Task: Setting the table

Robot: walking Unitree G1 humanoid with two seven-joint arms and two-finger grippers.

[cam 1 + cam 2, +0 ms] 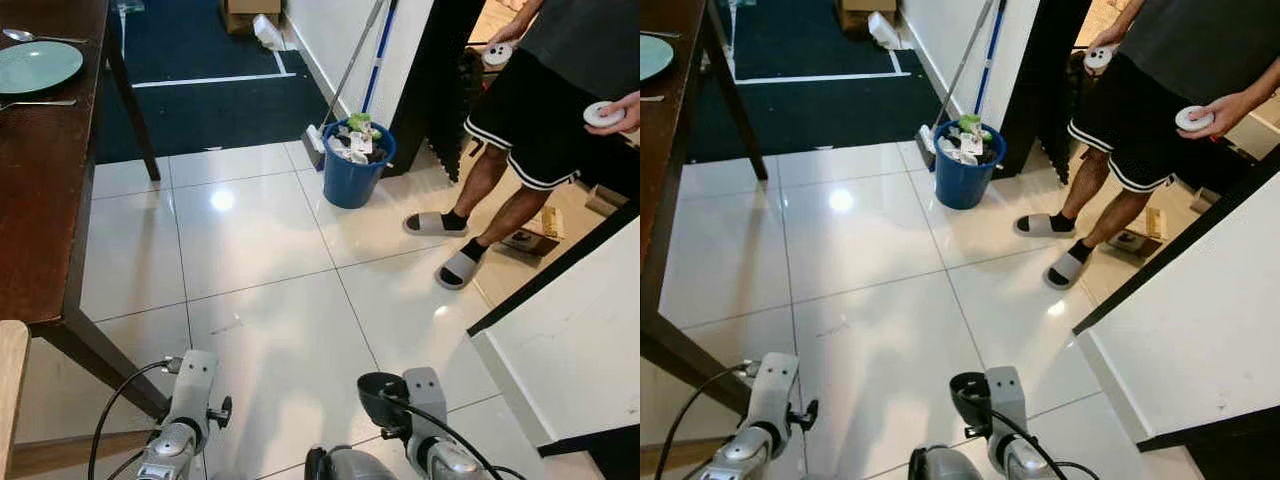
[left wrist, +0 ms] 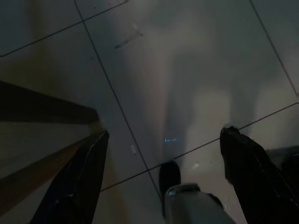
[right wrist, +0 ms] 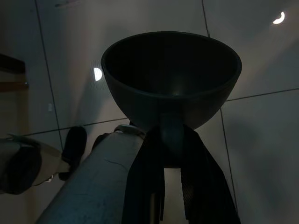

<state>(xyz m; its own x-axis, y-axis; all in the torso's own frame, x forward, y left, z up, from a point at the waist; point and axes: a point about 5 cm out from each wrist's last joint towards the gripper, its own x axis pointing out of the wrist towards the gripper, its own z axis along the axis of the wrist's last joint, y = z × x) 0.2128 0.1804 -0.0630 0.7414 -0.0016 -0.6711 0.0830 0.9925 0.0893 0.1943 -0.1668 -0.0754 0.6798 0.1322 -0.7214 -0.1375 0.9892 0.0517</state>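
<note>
A dark wooden table (image 1: 40, 180) runs along my left. At its far end lies a pale green plate (image 1: 38, 65), with a spoon (image 1: 30, 36) beyond it and another utensil (image 1: 40, 103) on its near side. My right gripper (image 3: 170, 140) is shut on a dark bowl (image 3: 170, 74), held low over the white floor tiles; the bowl (image 1: 380, 395) also shows beside my right wrist. Near the table's leg, my left gripper (image 2: 166, 134) hangs open above the tiles, with nothing between its fingers.
A blue bucket (image 1: 352, 165) of rubbish stands ahead by the wall, with a broom (image 1: 345, 80) leaning behind it. A person (image 1: 530, 110) in black shorts and slippers stands at the right. A white ledge (image 1: 570, 330) blocks the near right. A wooden seat edge (image 1: 10, 380) is at my near left.
</note>
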